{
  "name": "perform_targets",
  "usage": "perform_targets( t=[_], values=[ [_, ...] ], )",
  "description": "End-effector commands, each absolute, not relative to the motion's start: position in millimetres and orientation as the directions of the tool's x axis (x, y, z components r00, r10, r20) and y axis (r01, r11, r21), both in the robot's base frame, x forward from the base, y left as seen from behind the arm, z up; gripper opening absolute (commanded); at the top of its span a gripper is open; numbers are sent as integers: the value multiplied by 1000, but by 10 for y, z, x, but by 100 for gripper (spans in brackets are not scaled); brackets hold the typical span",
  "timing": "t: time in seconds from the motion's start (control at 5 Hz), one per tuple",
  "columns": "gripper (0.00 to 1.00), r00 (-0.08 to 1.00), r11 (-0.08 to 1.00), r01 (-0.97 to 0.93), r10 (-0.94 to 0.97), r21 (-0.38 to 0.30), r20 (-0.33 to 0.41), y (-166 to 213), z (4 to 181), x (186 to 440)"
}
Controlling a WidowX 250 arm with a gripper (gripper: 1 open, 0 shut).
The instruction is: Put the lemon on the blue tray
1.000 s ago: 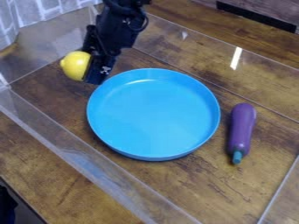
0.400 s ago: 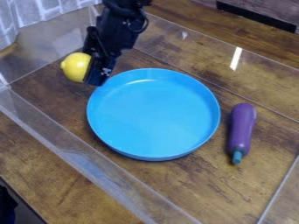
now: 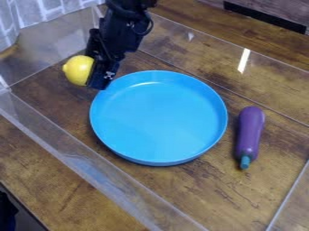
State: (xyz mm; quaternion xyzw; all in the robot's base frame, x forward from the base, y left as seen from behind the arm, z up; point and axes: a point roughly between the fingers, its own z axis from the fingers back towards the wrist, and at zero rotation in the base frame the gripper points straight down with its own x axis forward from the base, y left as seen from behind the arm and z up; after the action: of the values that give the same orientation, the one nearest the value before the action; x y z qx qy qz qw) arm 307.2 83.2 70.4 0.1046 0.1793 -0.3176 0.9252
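Note:
The lemon [image 3: 79, 69] is a small bright-yellow fruit at the left, just outside the blue tray's upper-left rim. My black gripper [image 3: 94, 72] comes down from the top and is shut on the lemon, its fingers covering the fruit's right side. The blue tray [image 3: 158, 118] is a large round dish with a shallow rim in the middle of the view, and nothing lies in it. Whether the lemon rests on the surface or hangs just above it cannot be told.
A purple eggplant [image 3: 248, 134] lies to the right of the tray, long axis running front to back. Clear plastic walls stand on the wooden table around the tray.

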Motion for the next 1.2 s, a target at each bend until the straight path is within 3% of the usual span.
perform_targets(
  t=[0.0,1.0],
  values=[
    [0,735,759,640,-563,114,-377,782,824,3148],
    [0,703,721,682,-598,125,-384,667,831,3237]
  ],
)
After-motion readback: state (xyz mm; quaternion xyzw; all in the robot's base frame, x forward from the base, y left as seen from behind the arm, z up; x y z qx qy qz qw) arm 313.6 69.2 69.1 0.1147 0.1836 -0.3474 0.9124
